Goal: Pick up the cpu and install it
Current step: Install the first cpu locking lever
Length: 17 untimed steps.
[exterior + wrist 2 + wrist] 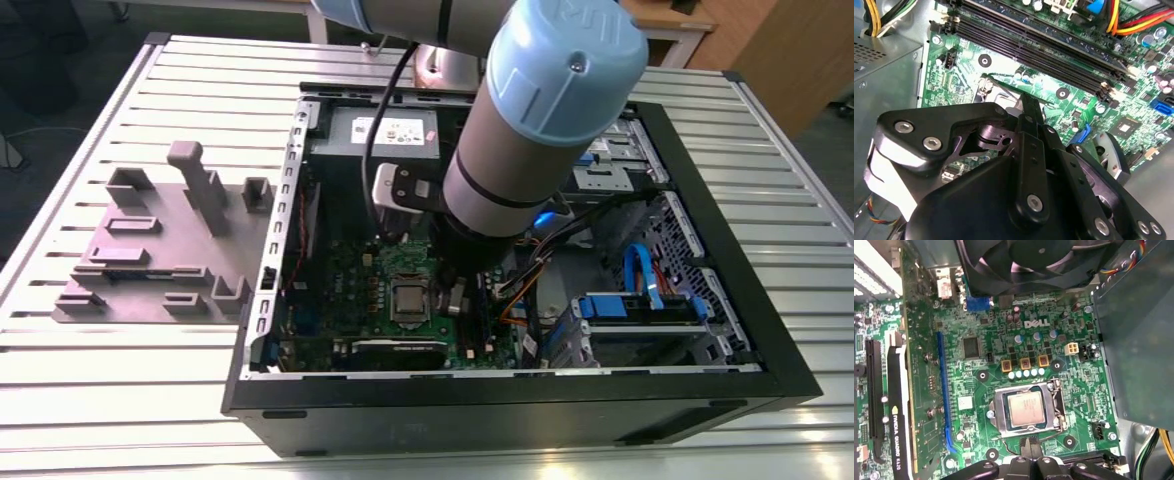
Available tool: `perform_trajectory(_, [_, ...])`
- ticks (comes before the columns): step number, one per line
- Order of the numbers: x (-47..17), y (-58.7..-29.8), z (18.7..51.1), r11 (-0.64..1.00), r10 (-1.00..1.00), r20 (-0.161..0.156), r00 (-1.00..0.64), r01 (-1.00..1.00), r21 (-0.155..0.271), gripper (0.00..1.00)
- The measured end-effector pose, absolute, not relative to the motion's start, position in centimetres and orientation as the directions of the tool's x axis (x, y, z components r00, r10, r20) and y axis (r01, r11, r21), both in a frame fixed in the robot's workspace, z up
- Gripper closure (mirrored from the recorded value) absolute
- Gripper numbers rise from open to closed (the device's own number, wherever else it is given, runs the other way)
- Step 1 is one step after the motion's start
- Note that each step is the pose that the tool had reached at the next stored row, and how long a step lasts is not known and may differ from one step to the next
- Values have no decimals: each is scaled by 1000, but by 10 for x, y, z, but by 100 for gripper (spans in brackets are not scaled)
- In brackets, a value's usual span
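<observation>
The cpu (1025,410) is a small square chip with a shiny silver top. It lies flat in the motherboard socket, ringed by a metal frame (1056,405), and appears as a pale square (407,298) in the exterior view. My gripper (1030,444) hangs inside the open computer case, just beside the socket's edge. Its black fingertips are pressed together with nothing between them. The second wrist view looks along the fingers (1028,107) down onto the green board. In the exterior view the arm (534,130) reaches down into the case and covers the gripper.
A grey fixture plate (160,250) with upright blocks lies on the slatted table (120,390) at the exterior view's left. Inside the case, a grey power supply (387,130), black fan (1039,260), graphics card (896,405), memory slots (1044,45) and blue-cabled drive cage (641,300) crowd the socket.
</observation>
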State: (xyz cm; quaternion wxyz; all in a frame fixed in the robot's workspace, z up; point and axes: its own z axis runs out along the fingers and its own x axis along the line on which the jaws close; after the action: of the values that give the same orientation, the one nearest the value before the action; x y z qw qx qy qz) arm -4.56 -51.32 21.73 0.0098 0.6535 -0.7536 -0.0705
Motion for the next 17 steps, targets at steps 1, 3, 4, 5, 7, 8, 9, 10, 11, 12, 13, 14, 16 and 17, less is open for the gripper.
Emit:
perform_trajectory(1, [-46, -513, 217, 133, -987, -78, -142, -984, 115, 89])
perform_trajectory(3, [-46, -514, 217, 126, -988, -78, -135, -986, 111, 89])
perform_trajectory(4, [-46, -514, 216, 123, -988, -78, -132, -986, 110, 89])
perform_trajectory(5, [-46, -514, 216, 120, -989, -79, -129, -987, 109, 89])
perform_trajectory(7, [-46, -514, 215, 113, -989, -79, -122, -988, 109, 89])
perform_trajectory(8, [-46, -514, 215, 109, -990, -79, -118, -988, 109, 89])
perform_trajectory(9, [-47, -515, 215, 105, -990, -79, -114, -989, 109, 89])
perform_trajectory(10, [-47, -515, 214, 100, -991, -79, -109, -989, 109, 89])
perform_trajectory(11, [-47, -515, 214, 94, -992, -79, -103, -990, 109, 89])
perform_trajectory(12, [-47, -515, 214, 87, -992, -79, -96, -990, 109, 89])
perform_trajectory(13, [-47, -516, 214, 80, -993, -78, -89, -991, 109, 89])
perform_trajectory(14, [-47, -516, 213, 74, -994, -78, -83, -991, 109, 89])
perform_trajectory(16, [-47, -516, 212, 66, -994, -76, -75, -992, 108, 89])
perform_trajectory(17, [-47, -516, 211, 63, -994, -76, -72, -992, 108, 89])
